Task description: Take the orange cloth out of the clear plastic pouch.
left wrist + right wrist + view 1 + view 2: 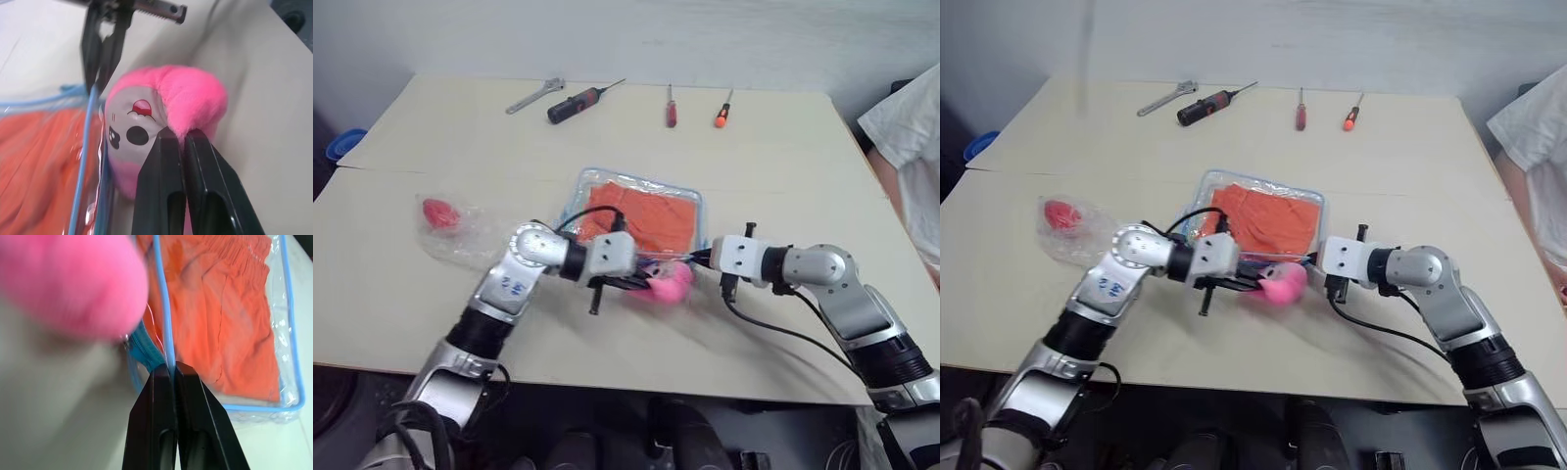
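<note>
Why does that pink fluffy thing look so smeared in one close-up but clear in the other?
In the right wrist view the pink plush bunny charm sits very near the lens, so it is out of focus, while the orange cloth behind stays sharp. In the left wrist view its printed face is crisp. The clear plastic pouch shows small glints.

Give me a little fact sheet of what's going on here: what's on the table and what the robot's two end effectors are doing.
table: pale tabletop
clear plastic pouch: flat near the middle, blue trim
orange cloth: inside the pouch
pink plush charm: at the pouch's near edge
left end effector: shut on the pink plush charm
right end effector: shut on the pouch's blue trim
crinkled bag: toward the table's left, red thing inside
far edge: wrench, three screwdrivers
person: sleeve at right
</note>
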`<act>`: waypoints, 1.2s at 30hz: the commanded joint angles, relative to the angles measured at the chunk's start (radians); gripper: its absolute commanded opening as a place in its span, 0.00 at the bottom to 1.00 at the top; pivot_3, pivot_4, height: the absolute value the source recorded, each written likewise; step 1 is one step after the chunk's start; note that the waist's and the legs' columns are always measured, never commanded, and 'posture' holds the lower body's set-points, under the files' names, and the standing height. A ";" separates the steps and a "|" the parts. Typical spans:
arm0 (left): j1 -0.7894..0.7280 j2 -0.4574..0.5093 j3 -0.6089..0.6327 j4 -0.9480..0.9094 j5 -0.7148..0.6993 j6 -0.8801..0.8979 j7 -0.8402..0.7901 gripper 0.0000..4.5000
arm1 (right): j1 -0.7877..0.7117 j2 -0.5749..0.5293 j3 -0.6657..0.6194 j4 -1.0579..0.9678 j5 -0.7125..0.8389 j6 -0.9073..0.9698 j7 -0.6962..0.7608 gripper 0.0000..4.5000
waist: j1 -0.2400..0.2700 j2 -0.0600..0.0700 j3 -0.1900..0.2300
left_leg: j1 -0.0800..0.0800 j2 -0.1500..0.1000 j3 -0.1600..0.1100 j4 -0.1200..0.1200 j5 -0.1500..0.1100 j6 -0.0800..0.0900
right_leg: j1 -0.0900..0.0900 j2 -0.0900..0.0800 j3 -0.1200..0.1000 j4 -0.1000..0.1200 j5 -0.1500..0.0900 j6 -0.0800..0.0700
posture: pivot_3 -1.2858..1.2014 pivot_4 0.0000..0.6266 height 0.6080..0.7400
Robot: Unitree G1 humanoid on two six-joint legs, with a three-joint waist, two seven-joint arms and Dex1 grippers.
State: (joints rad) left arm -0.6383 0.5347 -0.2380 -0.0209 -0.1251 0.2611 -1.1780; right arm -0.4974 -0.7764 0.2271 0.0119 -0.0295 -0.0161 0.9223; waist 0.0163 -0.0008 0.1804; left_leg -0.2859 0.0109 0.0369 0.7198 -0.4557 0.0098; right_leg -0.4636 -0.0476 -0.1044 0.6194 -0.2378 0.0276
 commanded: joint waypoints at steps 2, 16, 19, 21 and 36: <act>0.063 0.109 0.160 -0.119 -0.094 0.156 0.043 0.00 | 0.029 -0.059 -0.065 0.014 -0.002 -0.059 0.015 0.01 | -0.004 0.001 0.000 | 0.000 0.000 0.000 0.000 0.000 0.000 | 0.000 0.000 0.000 0.000 0.000 0.000 | 0.52 0.24 1.00; 0.143 0.316 0.391 0.082 -0.114 0.159 0.170 0.00 | 0.103 -0.105 -0.113 -0.002 0.024 -0.127 0.043 0.01 | -0.015 0.002 0.001 | 0.000 0.000 -0.001 -0.001 0.000 -0.001 | 0.000 -0.001 -0.001 -0.001 0.000 -0.001 | 0.52 0.24 1.00; 0.152 0.326 0.383 0.125 -0.111 0.129 0.167 0.00 | 0.106 -0.101 -0.122 -0.004 0.031 -0.125 0.050 0.01 | -0.016 0.002 0.001 | 0.000 0.000 -0.001 -0.001 0.000 -0.001 | 0.000 -0.001 -0.001 0.000 0.000 -0.001 | 0.52 0.24 1.00; 0.170 0.312 0.372 0.102 -0.125 0.144 0.167 0.00 | 0.110 -0.097 -0.124 -0.011 0.042 -0.116 0.058 0.01 | -0.017 0.002 0.001 | 0.000 0.000 -0.001 -0.001 0.000 -0.001 | 0.000 -0.001 -0.001 0.000 0.000 -0.001 | 0.52 0.24 1.00; 0.201 0.422 0.381 0.048 -0.215 0.220 0.026 0.85 | 0.344 -0.084 -0.372 -0.420 0.372 0.347 0.004 0.92 | -0.016 0.003 0.002 | 0.001 0.001 -0.001 -0.001 0.000 -0.003 | 0.000 -0.001 -0.001 0.001 -0.001 -0.001 | 0.52 0.24 1.00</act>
State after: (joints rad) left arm -0.4050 0.9328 0.1093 0.0378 -0.3018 0.4647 -1.1280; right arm -0.1445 -0.8668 -0.0738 -0.3330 0.2804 0.2641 0.9675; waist 0.0000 0.0022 0.1822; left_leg -0.2847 0.0112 0.0369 0.7189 -0.4562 0.0072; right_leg -0.4635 -0.0484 -0.1049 0.6200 -0.2386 0.0263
